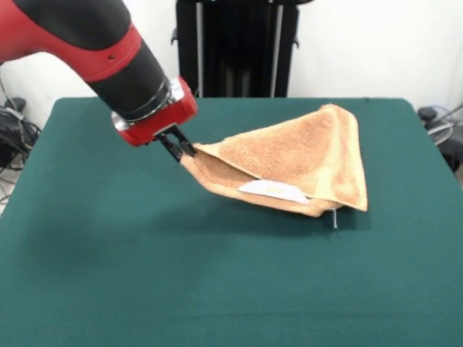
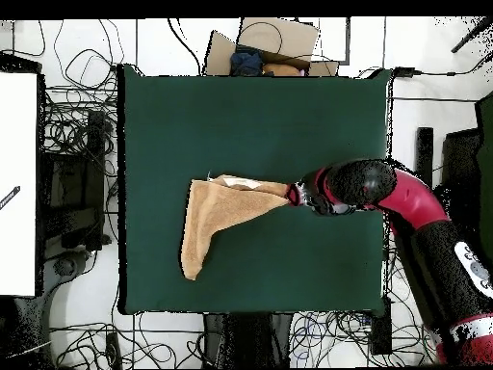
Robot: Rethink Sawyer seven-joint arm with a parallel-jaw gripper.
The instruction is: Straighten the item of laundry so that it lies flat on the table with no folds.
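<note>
The orange-tan terry towel (image 1: 296, 163) lies folded over itself in a triangle on the dark green table (image 1: 145, 275). One corner is lifted off the table, and a white tag (image 1: 275, 191) shows in the open fold. My gripper (image 1: 181, 150) is shut on that lifted left corner in the front view. In the overhead view the towel (image 2: 217, 222) stretches from the gripper (image 2: 292, 194) leftward and down toward the table's left part (image 2: 164, 116).
Cables and boxes lie on the floor around the table (image 2: 77, 145). A cardboard box with cloth (image 2: 265, 48) sits beyond the table's top edge in the overhead view. The black pedestal (image 1: 239, 43) stands behind the table.
</note>
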